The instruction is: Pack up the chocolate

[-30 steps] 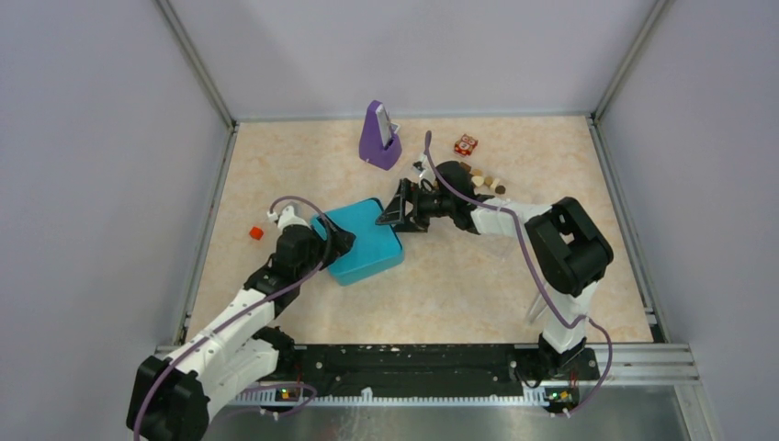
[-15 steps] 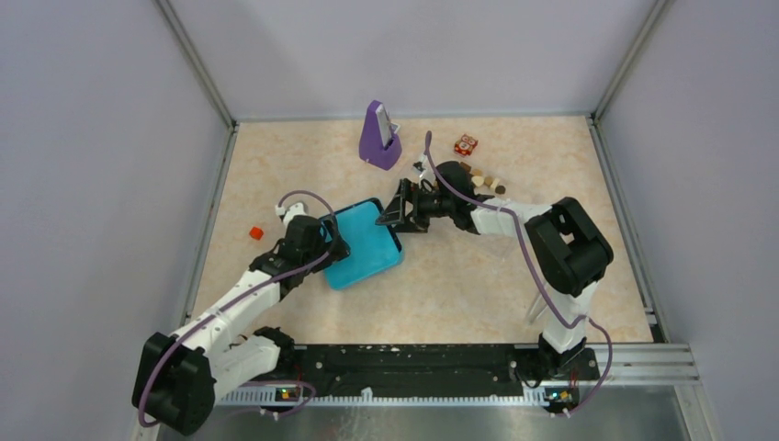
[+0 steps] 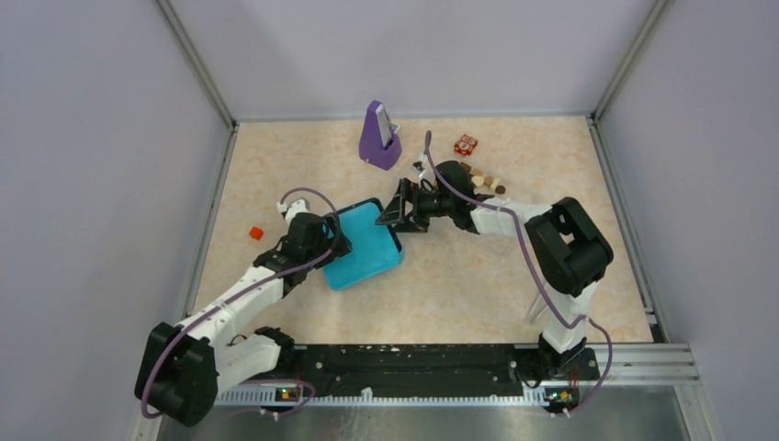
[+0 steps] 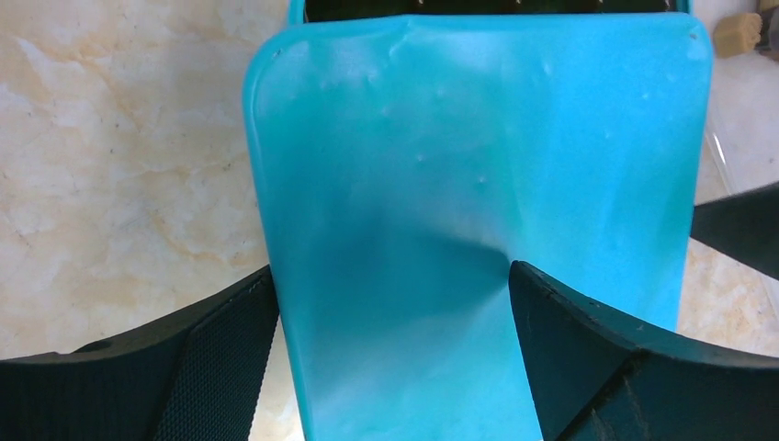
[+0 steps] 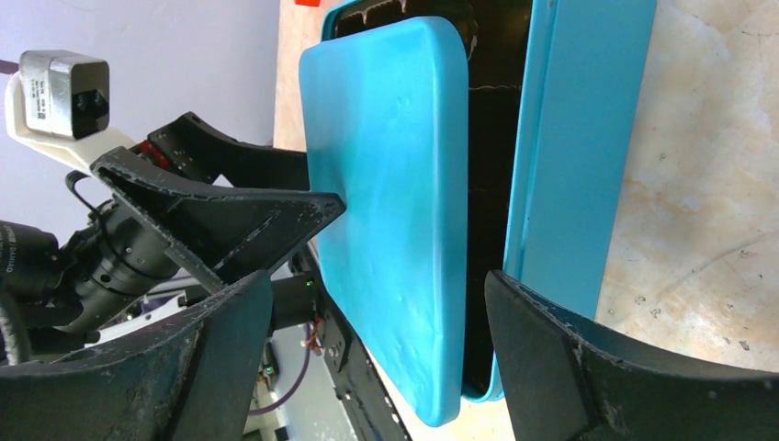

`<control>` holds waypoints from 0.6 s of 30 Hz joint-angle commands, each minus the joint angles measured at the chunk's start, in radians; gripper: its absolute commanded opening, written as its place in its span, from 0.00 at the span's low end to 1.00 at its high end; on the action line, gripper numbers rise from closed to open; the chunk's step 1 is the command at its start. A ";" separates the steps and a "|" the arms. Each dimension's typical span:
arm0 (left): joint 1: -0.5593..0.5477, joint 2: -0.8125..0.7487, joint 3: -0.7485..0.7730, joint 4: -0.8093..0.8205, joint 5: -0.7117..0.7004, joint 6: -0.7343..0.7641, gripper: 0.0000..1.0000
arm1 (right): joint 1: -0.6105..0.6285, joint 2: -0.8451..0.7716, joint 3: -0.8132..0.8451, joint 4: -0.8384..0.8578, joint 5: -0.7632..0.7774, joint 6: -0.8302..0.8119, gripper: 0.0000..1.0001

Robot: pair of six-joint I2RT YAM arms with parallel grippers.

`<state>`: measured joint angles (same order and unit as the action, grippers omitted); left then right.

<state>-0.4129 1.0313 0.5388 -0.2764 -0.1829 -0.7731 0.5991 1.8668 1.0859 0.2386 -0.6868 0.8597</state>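
The chocolate [image 3: 484, 181], several small brown and cream pieces, lies loose on the table at the back right; one light piece shows in the left wrist view [image 4: 738, 34]. A teal box [image 3: 372, 253] sits mid-table. My left gripper [image 3: 333, 239] is open at the left edge of its teal lid, its jaws either side of that edge. In the right wrist view the lid [image 5: 395, 202] stands apart from the base [image 5: 574, 156], with a black insert [image 5: 496, 184] between them. My right gripper [image 3: 395, 209] is open at the box's far right corner, its jaws [image 5: 377, 276] either side of the box edge without touching.
A purple stand [image 3: 379, 136] is at the back centre. A red-and-white patterned cube [image 3: 466, 144] lies behind the chocolate. A small red piece [image 3: 256, 233] lies left of the box. Metal frame rails border the table.
My left gripper has moved down a little, and the lid has shifted on the base. The right arm has not moved.
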 commanded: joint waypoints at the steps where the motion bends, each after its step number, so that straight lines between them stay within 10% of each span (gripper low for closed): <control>1: 0.003 0.082 0.042 0.095 -0.050 0.030 0.97 | 0.008 -0.012 0.043 -0.020 0.015 -0.022 0.84; 18: 0.011 0.325 0.181 0.124 -0.063 0.018 0.99 | 0.008 -0.045 0.065 -0.161 0.089 -0.126 0.84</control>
<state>-0.3962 1.3220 0.6868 -0.1230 -0.2642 -0.7490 0.5991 1.8656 1.1175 0.1665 -0.6613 0.8127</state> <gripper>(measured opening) 0.987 0.838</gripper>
